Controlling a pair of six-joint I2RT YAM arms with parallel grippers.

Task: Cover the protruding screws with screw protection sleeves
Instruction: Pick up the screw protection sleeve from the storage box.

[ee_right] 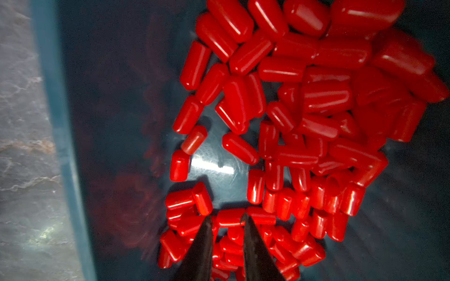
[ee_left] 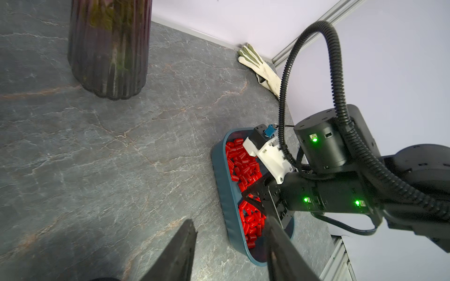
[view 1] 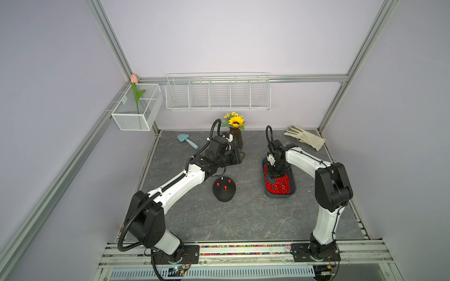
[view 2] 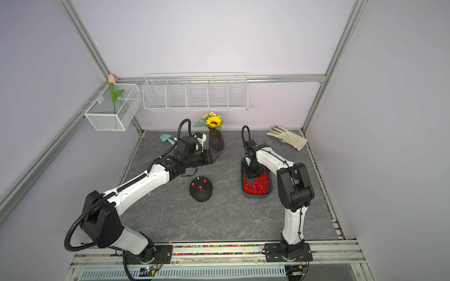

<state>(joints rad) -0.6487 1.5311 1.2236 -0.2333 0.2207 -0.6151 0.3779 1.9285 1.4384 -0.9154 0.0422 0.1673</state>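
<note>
The right gripper (ee_right: 226, 217) is pointing down into the tray (view 1: 278, 197) at right, its jaws a narrow gap apart around one of the loose sleeves (view 1: 277, 186); I cannot tell whether it is pinching it. The left gripper (view 2: 217, 154) is hovering half open and empty near the vase (view 2: 216, 141). On the dome (view 1: 224, 195) left of the tray, three screws are wearing sleeves and the far screw (view 1: 221, 178) is standing bare.

Grey slab (view 1: 243, 214): dome (view 1: 224, 195), tray (view 1: 278, 196), vase (view 1: 238, 138), glove (view 1: 304, 137), trowel (view 1: 186, 140).
</note>
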